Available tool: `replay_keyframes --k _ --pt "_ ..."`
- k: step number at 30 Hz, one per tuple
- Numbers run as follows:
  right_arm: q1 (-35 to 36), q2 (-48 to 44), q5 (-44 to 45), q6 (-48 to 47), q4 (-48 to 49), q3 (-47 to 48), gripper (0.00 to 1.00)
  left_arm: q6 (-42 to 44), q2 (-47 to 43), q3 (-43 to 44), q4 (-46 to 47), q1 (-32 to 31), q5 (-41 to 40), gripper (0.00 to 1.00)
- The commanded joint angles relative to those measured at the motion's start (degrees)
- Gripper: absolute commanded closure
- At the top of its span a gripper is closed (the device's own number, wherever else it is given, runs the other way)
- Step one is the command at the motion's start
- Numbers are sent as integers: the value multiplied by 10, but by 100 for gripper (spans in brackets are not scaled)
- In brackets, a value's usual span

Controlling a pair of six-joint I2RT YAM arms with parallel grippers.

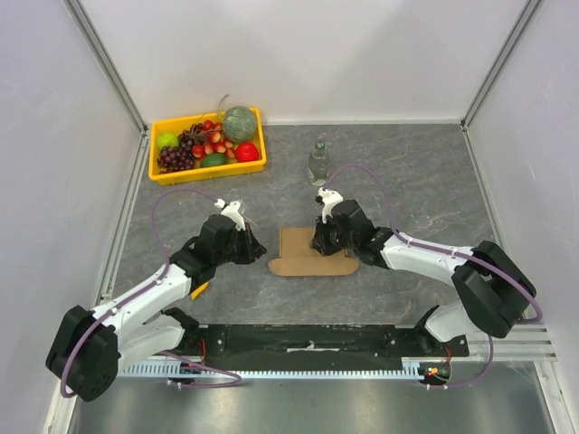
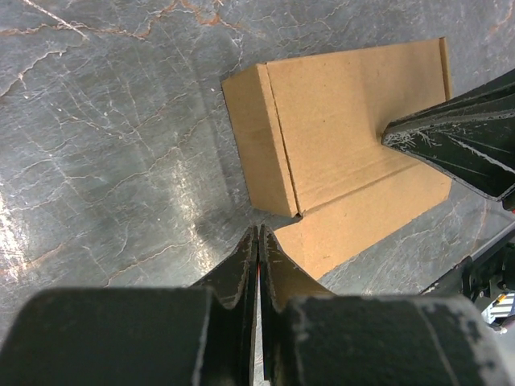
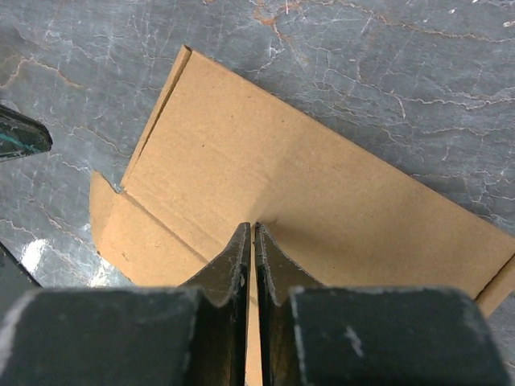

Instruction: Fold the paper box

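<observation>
The paper box (image 1: 303,253) is a brown cardboard box with raised sides, a closed lid and a flap sticking out, lying mid-table. It also shows in the left wrist view (image 2: 346,121) and in the right wrist view (image 3: 322,185). My left gripper (image 1: 260,249) is shut and empty, its tip (image 2: 258,232) just off the box's left edge near a notch. My right gripper (image 1: 318,242) is shut, with its tip (image 3: 251,227) resting on the middle of the box. The right fingers (image 2: 459,145) show over the cardboard in the left wrist view. The left fingertip (image 3: 20,137) shows at the left edge of the right wrist view.
A yellow bin (image 1: 163,174) of fruit stands at the back left. A clear bottle (image 1: 317,163) stands upright behind the box. White walls enclose the grey stone-patterned table (image 1: 425,190).
</observation>
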Motion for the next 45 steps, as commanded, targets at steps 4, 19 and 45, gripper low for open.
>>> replay_keyframes --k 4,19,45 --pt "8 19 29 -3 -13 37 89 -14 12 -1 24 -3 6 93" --pt "13 -12 60 -12 -68 56 86 -14 20 3 17 -1 13 90" --pt "12 -279 157 44 -278 -45 20 -32 40 12 5 -86 -1 47"
